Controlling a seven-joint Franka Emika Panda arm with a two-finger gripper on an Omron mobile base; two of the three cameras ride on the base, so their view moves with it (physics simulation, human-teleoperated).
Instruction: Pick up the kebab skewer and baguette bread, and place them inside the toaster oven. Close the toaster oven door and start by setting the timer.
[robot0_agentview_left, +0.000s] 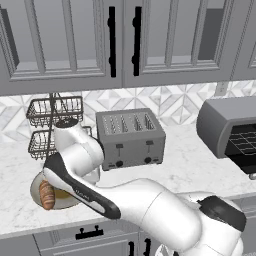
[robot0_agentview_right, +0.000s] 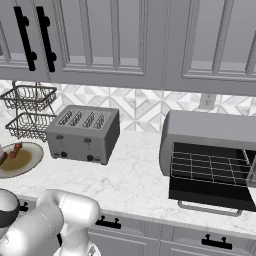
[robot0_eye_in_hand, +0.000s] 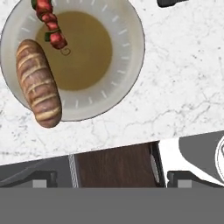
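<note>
— How far is it getting with the food?

— Nothing is going in yet, by the look of it. The kebab skewer (robot0_eye_in_hand: 50, 26) and the baguette bread (robot0_eye_in_hand: 38, 83) are both lying on the plate (robot0_eye_in_hand: 127, 52) at the left end of the counter (robot0_eye_in_hand: 175, 87), the loaf along the rim, the skewer just beside it.

— And the gripper (robot0_eye_in_hand: 109, 181)?

— It is hovering above the plate, jaws spread wide apart, holding nothing.

— Is the oven ready?

— The toaster oven (robot0_agentview_right: 210, 130) is sitting well to the right, past the four-slot toaster (robot0_agentview_right: 85, 132), with the toaster oven door (robot0_agentview_right: 210, 192) hanging down and the wire rack (robot0_agentview_right: 210, 167) bare. So I'd say both pickups, the closing and the timer are all still waiting.
</note>
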